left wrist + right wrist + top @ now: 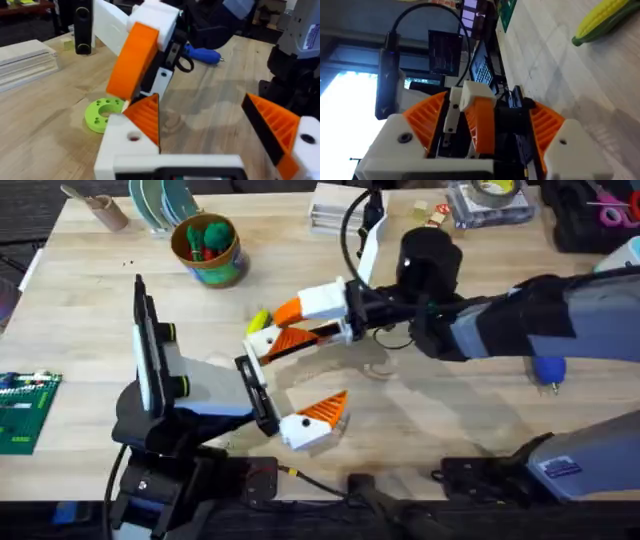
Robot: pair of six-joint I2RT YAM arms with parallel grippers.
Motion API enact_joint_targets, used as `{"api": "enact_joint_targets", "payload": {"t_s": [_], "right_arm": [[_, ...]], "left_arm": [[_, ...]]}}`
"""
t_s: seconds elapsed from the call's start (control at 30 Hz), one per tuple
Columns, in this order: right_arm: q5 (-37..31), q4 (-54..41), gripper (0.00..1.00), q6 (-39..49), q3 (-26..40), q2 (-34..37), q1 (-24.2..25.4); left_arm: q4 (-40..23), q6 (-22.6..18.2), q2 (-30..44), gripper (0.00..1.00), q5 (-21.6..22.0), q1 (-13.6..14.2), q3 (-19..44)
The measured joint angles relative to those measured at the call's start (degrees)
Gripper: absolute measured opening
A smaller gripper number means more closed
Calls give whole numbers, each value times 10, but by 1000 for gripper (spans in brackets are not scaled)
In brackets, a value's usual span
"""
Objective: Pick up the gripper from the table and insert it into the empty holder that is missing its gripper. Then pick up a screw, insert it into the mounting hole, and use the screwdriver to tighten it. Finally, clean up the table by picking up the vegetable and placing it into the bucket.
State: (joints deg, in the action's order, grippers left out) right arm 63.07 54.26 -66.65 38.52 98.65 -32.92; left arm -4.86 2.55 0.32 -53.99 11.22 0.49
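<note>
Butcher-block table [90, 300] under you: your left gripper [315, 420] hangs open and empty, while just beyond it your right gripper [290, 330], also open and empty, sits slightly farther from the corn [258, 319] lying behind.

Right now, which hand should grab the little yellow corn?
Left. The left hand is open and empty, near the vegetable, and the bucket stands upright. The right hand is open and empty too, so it would have nothing to let go of first.
</note>
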Motion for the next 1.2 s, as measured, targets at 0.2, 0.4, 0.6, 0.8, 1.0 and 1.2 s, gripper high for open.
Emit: {"api": "enact_joint_targets", "payload": {"t_s": [0.2,0.4,0.6,0.8,1.0,1.2], "right_arm": [[9,1,906,8,0,0,48],[-45,-1,915,69,3,0,126],[-47,-61,918,106,36,-7,208],[-49,-197,920,195,64,-57,238],[-131,-508,920,385,129,-118,232],[-249,-690,922,508,170,-187,196]], "left_arm": [[-1,-2,0,993,-5,0,0],[-1,-2,0,993,-5,0,0],[-1,-2,0,993,-5,0,0],[-1,-2,0,993,-5,0,0],[-1,-2,0,992,-5,0,0],[-1,-2,0,993,-5,0,0]]}}
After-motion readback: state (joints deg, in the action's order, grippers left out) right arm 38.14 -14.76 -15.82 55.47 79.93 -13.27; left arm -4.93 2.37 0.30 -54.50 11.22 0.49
